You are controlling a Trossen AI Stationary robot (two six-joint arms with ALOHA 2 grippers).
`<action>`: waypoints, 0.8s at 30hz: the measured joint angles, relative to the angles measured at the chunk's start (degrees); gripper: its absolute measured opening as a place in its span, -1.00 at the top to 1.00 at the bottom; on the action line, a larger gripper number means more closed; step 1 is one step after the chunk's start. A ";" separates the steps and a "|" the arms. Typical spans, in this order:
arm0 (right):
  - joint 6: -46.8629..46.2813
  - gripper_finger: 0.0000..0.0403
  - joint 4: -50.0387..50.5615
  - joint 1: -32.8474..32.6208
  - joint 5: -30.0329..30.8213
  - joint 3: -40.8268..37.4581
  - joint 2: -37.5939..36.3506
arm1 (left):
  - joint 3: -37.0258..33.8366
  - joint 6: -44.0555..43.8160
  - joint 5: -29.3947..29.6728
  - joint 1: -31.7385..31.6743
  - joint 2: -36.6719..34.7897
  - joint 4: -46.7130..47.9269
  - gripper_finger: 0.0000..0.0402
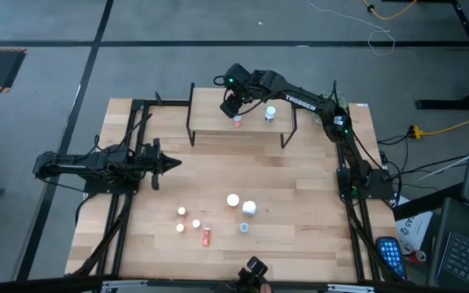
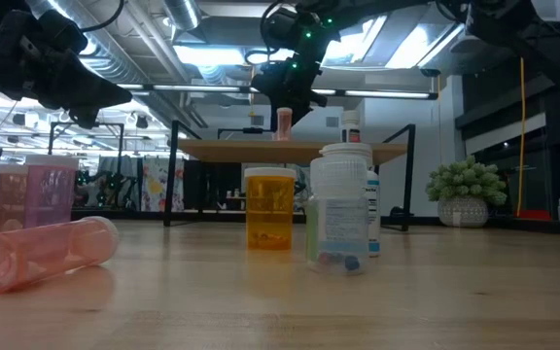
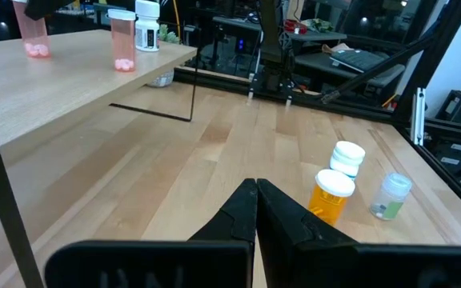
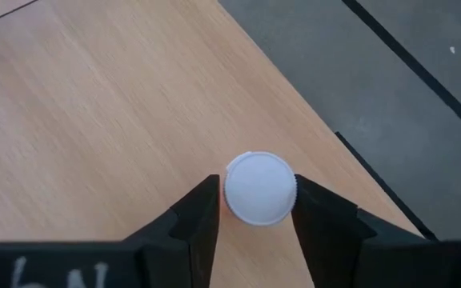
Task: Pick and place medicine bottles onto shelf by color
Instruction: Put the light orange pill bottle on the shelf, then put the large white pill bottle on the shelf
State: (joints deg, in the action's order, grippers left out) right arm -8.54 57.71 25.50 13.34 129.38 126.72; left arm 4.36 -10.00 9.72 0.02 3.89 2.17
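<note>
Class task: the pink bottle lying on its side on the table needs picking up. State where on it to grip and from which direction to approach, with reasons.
Grip the pink bottle across the middle of its round body, coming straight down from above. It lies flat on the table apart from the other bottles, so its sides are free, and a mid-body grip should keep it balanced.

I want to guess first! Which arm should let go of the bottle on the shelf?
The right one, I think. The right gripper brackets that pink bottle on the shelf; the left gripper sits shut, far off.

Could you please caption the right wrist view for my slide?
Right gripper straddles a white-capped medicine bottle standing on the shelf, near its edge.
</note>
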 joint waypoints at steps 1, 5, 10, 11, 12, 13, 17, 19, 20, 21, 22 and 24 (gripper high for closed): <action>0.00 0.24 0.00 0.00 0.00 0.00 0.00 | 0.00 0.00 0.00 -0.01 -0.01 -0.02 1.00; -0.21 0.11 0.00 0.00 0.04 0.00 0.00 | 0.00 -0.02 0.00 -0.01 0.00 0.00 1.00; -0.26 -0.13 -0.04 0.00 0.04 0.00 0.00 | 0.00 -0.04 0.00 -0.01 -0.01 0.00 1.00; -0.25 -0.18 -0.04 0.00 0.04 0.00 0.00 | 0.00 -0.04 0.00 0.01 0.01 0.00 1.00; -0.22 -0.22 -0.07 0.00 0.04 0.00 0.00 | 0.00 -0.02 0.00 0.00 -0.01 0.00 1.00; -0.17 -0.26 -0.07 0.00 0.04 0.00 0.00 | 0.00 -0.02 0.00 -0.01 0.00 0.00 1.00; -0.07 -0.36 -0.54 0.00 0.07 0.00 -0.04 | 0.00 -0.02 0.00 0.01 -0.01 0.00 1.00; 0.03 -0.38 -0.62 0.07 0.28 0.00 -0.38 | 0.00 -0.02 0.00 -0.01 0.01 0.00 1.00; 0.03 -0.38 -0.97 0.07 0.43 0.00 -0.64 | 0.00 0.00 0.00 -0.01 -0.01 0.00 1.00; 0.02 -0.38 -1.39 0.08 0.46 0.03 -0.89 | 0.00 0.00 0.01 0.01 0.01 0.00 1.00; 0.02 -0.38 -1.48 0.09 0.46 0.35 -1.14 | 0.00 0.00 0.01 -0.01 0.00 0.00 1.00; 0.15 -0.37 -1.38 0.09 0.52 1.99 -1.34 | 0.00 0.01 0.02 0.00 0.00 0.00 1.00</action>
State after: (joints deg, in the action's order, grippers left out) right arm -8.38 56.34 25.58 13.86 131.37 125.38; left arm 4.36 -9.99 9.74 0.02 3.89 2.17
